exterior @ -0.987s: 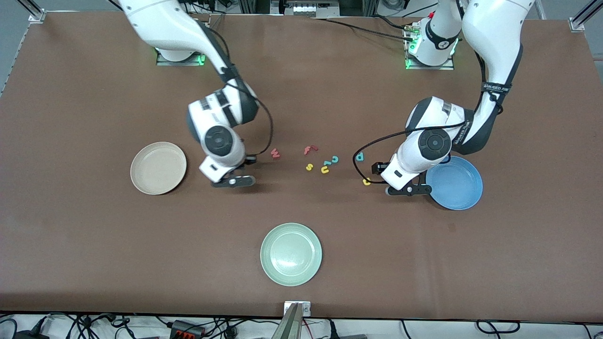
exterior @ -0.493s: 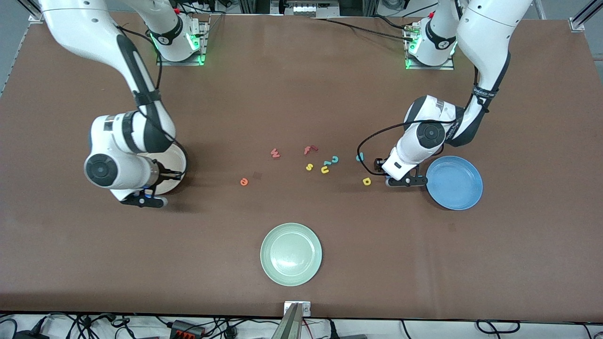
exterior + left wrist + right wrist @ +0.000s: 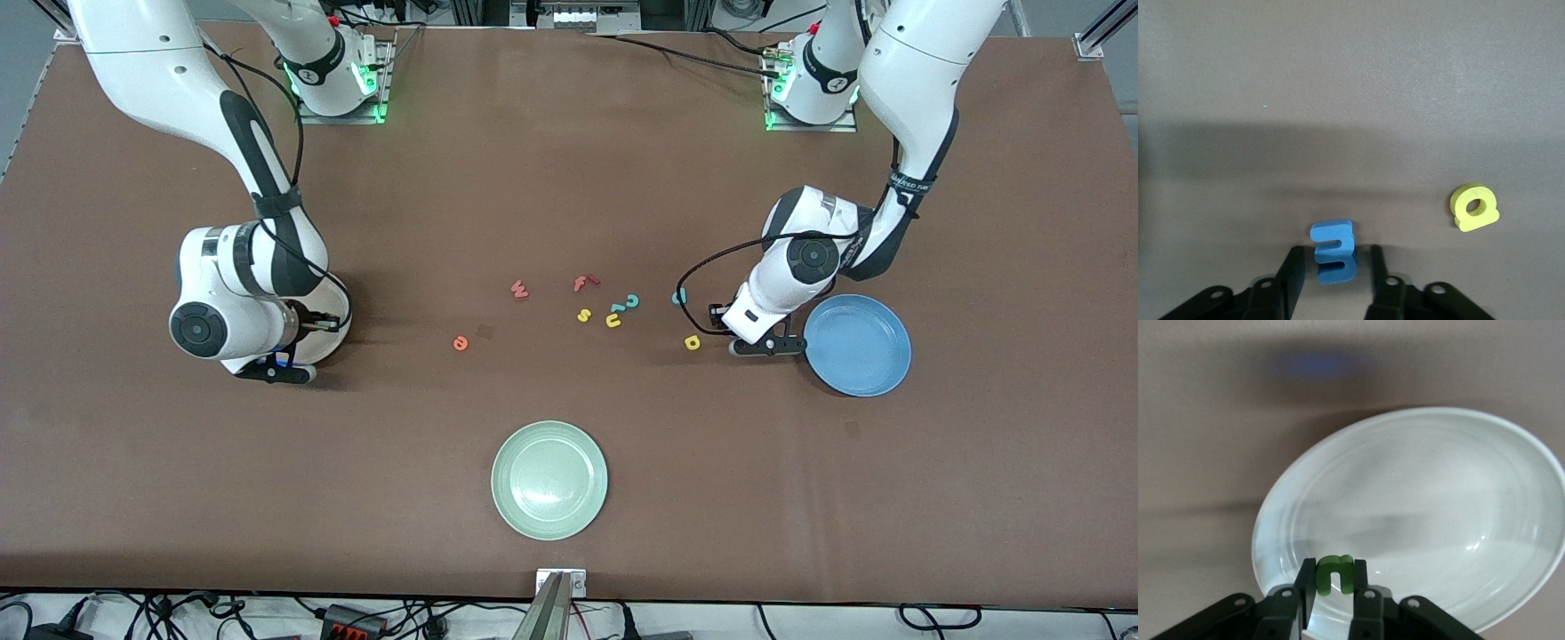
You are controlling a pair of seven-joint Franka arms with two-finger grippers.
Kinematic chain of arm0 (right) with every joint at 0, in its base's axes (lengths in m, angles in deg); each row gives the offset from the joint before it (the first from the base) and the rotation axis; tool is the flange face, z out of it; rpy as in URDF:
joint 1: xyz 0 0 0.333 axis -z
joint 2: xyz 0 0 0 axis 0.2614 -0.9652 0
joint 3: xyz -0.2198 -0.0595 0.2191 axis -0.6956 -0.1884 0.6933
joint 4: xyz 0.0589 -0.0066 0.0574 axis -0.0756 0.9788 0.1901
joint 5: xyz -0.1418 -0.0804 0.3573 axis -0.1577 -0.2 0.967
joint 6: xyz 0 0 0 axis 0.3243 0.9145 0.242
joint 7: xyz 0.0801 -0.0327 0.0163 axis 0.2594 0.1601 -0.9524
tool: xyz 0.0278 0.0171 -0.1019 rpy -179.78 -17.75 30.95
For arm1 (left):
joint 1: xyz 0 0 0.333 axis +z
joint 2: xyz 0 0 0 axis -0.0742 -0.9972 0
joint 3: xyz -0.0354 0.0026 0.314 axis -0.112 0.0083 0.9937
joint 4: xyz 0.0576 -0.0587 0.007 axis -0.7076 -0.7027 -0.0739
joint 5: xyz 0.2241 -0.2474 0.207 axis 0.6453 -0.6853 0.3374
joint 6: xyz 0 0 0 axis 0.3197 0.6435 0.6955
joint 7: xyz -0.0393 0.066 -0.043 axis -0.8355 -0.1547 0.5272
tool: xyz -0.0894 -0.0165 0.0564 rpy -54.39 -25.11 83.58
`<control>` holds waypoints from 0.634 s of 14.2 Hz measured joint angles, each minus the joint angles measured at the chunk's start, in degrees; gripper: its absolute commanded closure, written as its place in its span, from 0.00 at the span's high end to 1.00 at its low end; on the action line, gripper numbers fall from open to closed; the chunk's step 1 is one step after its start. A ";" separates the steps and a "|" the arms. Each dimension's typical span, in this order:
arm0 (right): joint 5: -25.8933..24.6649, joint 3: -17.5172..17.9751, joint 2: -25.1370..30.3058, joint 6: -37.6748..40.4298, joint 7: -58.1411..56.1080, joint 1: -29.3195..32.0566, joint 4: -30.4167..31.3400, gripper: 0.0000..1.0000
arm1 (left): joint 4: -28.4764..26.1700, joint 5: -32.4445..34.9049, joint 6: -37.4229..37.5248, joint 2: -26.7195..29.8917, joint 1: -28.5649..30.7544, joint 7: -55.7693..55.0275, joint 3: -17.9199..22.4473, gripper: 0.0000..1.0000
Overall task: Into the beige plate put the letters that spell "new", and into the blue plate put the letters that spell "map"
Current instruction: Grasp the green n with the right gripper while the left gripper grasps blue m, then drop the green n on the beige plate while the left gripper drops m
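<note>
My right gripper [image 3: 1334,563] is shut on the green n [image 3: 1333,574] and holds it over the rim of the beige plate [image 3: 1438,487]. In the front view that gripper [image 3: 271,371] covers most of the beige plate [image 3: 336,320]. My left gripper [image 3: 1335,251] stands open on the table beside the blue plate [image 3: 858,345]. The blue m [image 3: 1333,252] lies between its fingers with a gap on each side. The yellow a [image 3: 1474,207] lies close by. The teal p [image 3: 678,297], the orange e [image 3: 460,342] and the red w [image 3: 520,289] lie on the table.
A red f [image 3: 585,283], a yellow s [image 3: 583,315], a yellow u [image 3: 613,320] and a teal c [image 3: 632,301] lie clustered mid-table. A pale green plate [image 3: 549,480] sits nearest the front camera.
The right arm swung from mid-table to the beige plate, uncovering the orange e. The left gripper shifted slightly away from the front camera, beside the yellow a, and its fingers narrowed.
</note>
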 measured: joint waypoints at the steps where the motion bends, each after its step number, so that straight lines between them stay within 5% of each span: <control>1: -0.05 -0.02 -0.02 -0.38 0.00 0.03 0.01 1.00 | 0.06 1.39 0.00 0.02 0.02 -0.02 0.10 0.09; 6: -0.57 0.25 0.77 -1.11 0.06 -1.23 -3.82 1.00 | 1.49 3.95 2.27 1.31 0.91 0.34 0.56 0.09; 9: -0.56 0.61 0.31 -3.61 0.32 -4.39 -6.03 1.00 | 6.11 4.47 16.29 4.98 3.43 7.04 0.74 0.09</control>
